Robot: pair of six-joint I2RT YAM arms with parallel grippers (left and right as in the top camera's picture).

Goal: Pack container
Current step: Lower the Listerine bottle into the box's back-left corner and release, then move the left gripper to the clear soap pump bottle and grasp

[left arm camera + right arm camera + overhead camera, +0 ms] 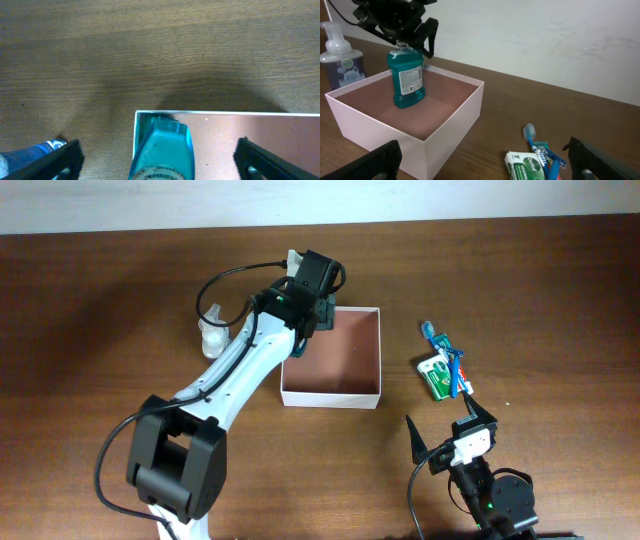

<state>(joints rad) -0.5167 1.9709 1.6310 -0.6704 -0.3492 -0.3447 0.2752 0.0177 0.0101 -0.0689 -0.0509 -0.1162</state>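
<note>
The container is a square white-walled box with a pinkish-brown floor, mid-table. A teal mouthwash bottle stands upright in its far left corner. My left gripper hovers over the bottle's cap, open, fingers apart on either side and not touching it. In the left wrist view the bottle sits between the wide black fingers of my left gripper, by the container's corner. In the overhead view my left gripper hides the bottle. My right gripper is open and holds nothing, near the front edge.
A clear foam pump bottle stands left of the container. A green and white soap pack and a blue toothbrush lie right of it, in front of my right gripper. A pale wall runs along the table's far edge.
</note>
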